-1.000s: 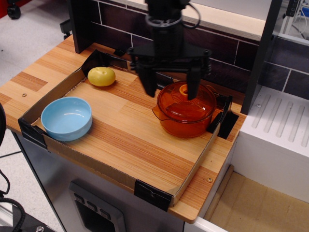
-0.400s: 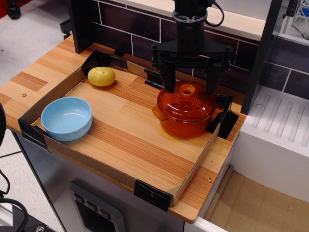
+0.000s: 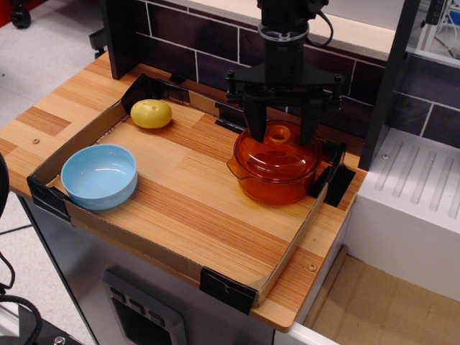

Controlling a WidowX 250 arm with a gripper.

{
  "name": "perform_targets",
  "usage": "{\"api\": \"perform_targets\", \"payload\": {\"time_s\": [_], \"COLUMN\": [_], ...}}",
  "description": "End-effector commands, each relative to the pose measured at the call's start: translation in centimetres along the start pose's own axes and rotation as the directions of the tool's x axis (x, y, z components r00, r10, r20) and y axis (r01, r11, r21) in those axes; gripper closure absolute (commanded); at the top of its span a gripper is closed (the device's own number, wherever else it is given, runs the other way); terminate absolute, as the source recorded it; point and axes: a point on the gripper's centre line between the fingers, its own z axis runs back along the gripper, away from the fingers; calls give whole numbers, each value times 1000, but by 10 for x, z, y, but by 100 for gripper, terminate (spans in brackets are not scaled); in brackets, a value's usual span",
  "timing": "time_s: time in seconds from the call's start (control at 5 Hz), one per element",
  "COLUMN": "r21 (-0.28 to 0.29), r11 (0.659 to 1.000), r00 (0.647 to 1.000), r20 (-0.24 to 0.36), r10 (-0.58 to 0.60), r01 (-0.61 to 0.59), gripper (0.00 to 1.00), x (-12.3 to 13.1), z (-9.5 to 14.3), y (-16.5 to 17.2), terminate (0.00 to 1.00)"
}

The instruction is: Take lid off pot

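Starting at the near edge, the wooden bench (image 3: pixel 180 215) carried a low cardboard surround (image 3: pixel 237 284), evidently fitted to keep items from sliding off. Inside it, at the near left, sat the light-blue bowl (image 3: pixel 99 175), empty and well apart from the work. Farther back on the left lay a yellow fruit (image 3: pixel 151 113), also clear of the arm's path.

At the right of the surround stood the pot (image 3: pixel 277 176), upright, translucent orange, deep, with a small lug handle visible at its left. The lid (image 3: pixel 277 145) was seated on it, shallow-domed and the same orange, its lighter ring knob (image 3: pixel 279 134) at centre.

Directly above, the gripper (image 3: pixel 280 129) pointed straight down, jaws apart, one finger to each side of the knob, not yet touching it as far as could be judged. This placement suits closing on the knob and lifting vertically. The lid was not yet off.
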Motion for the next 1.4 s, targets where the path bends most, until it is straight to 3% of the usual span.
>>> {"api": "perform_targets", "payload": {"time_s": [0.0,0.2,0.4,0.8,1.0,1.2], "r21": [1,9,-24,-56,-77,-64], "r11": [999,999,999,998,997,996], "r00": [998,998,998,994,997,997], "r20": [48,55,50,107,82,47], "r10": [32,33,47,16,-11,-62], "r01": [-32,-34,-46,-10,17,65], "gripper": [100,100,100,100,100,100], "x": [11,12,16,7,-8,-32], "z": [8,7,27,67,79,72], "y": [-2,0,1,4,17,37], "terminate": [0,0,0,0,0,0]}}
